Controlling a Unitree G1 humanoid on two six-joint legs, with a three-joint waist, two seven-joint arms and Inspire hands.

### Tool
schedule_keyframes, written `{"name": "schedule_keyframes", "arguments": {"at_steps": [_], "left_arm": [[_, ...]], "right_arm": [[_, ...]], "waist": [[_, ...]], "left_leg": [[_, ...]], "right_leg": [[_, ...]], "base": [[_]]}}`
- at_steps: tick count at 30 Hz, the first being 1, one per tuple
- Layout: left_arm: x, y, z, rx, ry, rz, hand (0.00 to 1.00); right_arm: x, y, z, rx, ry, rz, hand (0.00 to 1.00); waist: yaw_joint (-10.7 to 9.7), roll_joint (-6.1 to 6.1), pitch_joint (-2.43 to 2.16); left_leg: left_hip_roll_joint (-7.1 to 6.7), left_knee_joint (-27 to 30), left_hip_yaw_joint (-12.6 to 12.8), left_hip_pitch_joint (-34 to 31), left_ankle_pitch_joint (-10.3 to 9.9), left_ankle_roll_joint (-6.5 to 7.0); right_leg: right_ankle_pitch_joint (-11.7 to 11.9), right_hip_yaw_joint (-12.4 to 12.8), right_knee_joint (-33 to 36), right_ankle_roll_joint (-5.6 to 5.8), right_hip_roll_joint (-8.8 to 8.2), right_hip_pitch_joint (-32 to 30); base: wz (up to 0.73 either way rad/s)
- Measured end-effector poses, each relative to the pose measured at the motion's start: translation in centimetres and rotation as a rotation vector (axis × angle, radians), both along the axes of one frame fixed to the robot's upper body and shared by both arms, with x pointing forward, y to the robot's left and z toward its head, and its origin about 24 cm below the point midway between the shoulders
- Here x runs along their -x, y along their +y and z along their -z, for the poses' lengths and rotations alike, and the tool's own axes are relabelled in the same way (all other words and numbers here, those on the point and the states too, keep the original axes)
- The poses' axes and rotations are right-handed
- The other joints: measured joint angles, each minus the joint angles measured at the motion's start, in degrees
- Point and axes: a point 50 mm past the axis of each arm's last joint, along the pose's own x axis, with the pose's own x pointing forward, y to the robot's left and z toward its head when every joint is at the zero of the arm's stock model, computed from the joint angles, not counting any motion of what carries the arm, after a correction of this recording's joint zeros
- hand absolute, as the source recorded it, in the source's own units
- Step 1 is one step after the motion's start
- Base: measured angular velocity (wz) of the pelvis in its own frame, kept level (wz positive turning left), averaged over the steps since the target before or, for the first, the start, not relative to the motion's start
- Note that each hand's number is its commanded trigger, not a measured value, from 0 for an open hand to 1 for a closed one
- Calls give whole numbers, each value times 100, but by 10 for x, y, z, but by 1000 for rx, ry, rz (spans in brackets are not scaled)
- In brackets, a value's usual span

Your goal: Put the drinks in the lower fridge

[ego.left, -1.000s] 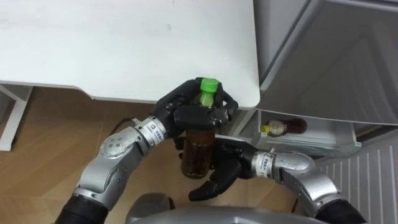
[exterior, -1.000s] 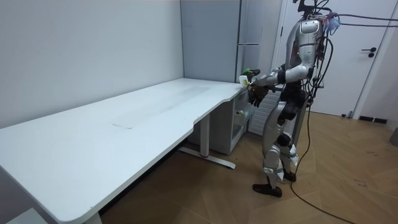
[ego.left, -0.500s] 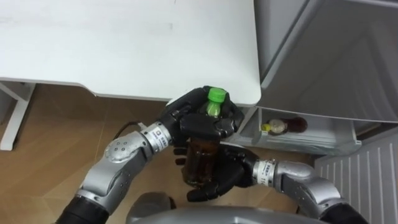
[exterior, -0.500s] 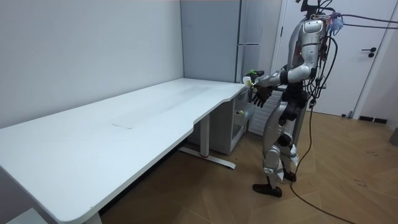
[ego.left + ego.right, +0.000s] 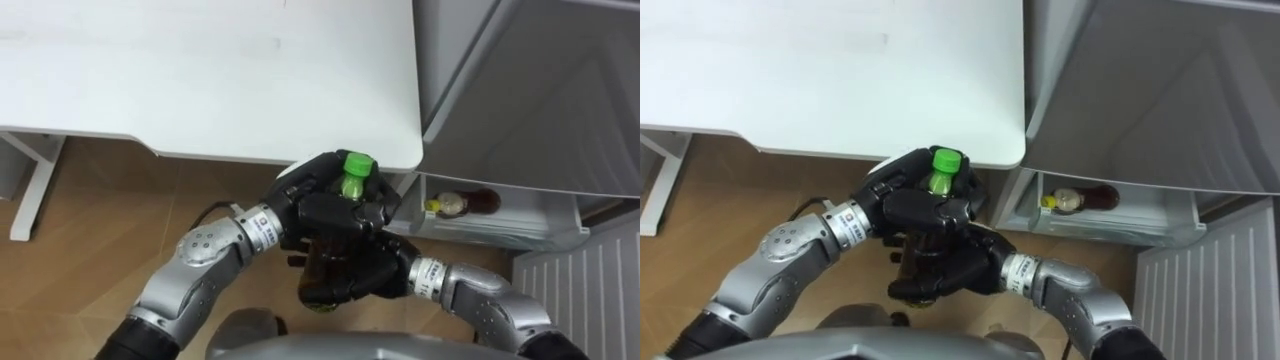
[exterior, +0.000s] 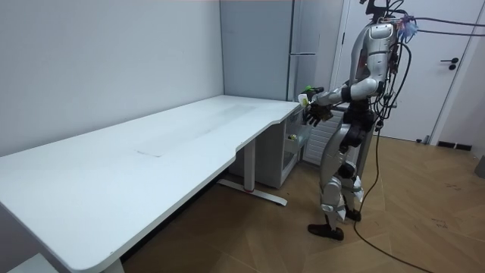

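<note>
In the left eye view, a brown bottle (image 5: pixel 352 180) with a green cap is held upright in the middle of the frame, just below the edge of the white surface (image 5: pixel 200 80). Its neck is gripped by the left hand (image 5: pixel 325 210). Its lower part is beside the open right hand (image 5: pixel 365 278). A second bottle (image 5: pixel 460 204) is seen lying low in the grey fridge (image 5: pixel 520 100) at the right.

In the room view, the robot is seen standing at the upper right, to the right of the surface's end and the fridge.
</note>
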Motion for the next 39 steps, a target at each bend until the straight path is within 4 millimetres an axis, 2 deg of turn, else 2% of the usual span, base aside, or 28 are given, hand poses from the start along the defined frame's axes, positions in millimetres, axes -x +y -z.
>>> {"name": "schedule_keyframes", "arguments": {"at_steps": [2, 8, 9, 10, 11, 12, 21, 25, 29, 32, 39], "left_arm": [[0, 0, 0, 2, -2, -1, 100], [0, -1, 1, 2, 2, -13, 100], [-1, -1, 1, 1, 4, -14, 92], [0, 0, 1, 0, 6, -15, 55], [0, -1, 2, 0, 9, -15, 4], [0, -1, 2, 1, 10, -15, 0], [0, 1, 7, 13, 43, -42, 0], [-1, 2, 8, 12, 43, -44, 0], [-3, 2, 10, 3, 50, -35, 0], [-5, 2, 12, -1, 51, -26, 0], [-5, 4, 15, 29, 58, -8, 0]], "right_arm": [[0, -1, -1, -27, 11, 34, 100], [2, -2, 1, -20, 22, 74, 100], [3, -2, 1, -19, 22, 73, 100], [3, -2, 2, -18, 24, 72, 100], [3, -1, 2, -15, 27, 72, 100], [3, -1, 2, -14, 28, 73, 100], [5, 0, 6, -5, 36, 86, 100], [6, 1, 7, -10, 39, 87, 100], [6, 1, 7, 3, 43, 95, 100], [6, 1, 8, 12, 46, 103, 100], [6, -1, 8, 16, 47, 100, 100]], "waist": [[-12, 21, -13], [-53, -5, -1], [-57, -10, 1], [-62, -17, 5], [-67, -20, 6], [-66, -20, 6], [-65, -8, 10], [-127, -2, 12], [-148, 57, 43], [-166, 110, 43], [-361, 151, 33]], "left_leg": [[3, -7, 1, 4, 1, -1], [1, -6, -4, -1, 3, 3], [1, -7, -8, -2, 3, 3], [-1, -7, -9, -7, 3, 3], [-1, -6, -6, -15, 3, 4], [0, -6, -5, -21, 3, 4], [13, -12, 21, -143, 4, 5], [13, -7, 32, -169, 4, 5], [13, 34, 38, -162, 4, 5], [13, 12, 37, -160, 4, 5], [6, -14, 51, -118, 8, 10]], "right_leg": [[0, 1, 4, 0, 0, 1], [-3, 1, 52, 4, -7, -19], [-3, 2, 51, 4, -7, -21], [-3, -1, 51, 4, -8, -29], [-3, 2, 52, 4, -8, -46], [-3, 2, 54, 4, -8, -54], [-3, 2, 65, 4, -9, -193], [-3, -8, 60, 4, -7, -200], [-3, 4, 60, 4, -8, -194], [-3, 10, 60, 4, -7, -189], [-2, 18, 55, 4, -11, -161]], "base": [[0], [0], [0], [0], [0], [0], [-1], [0], [0], [0], [0]]}}
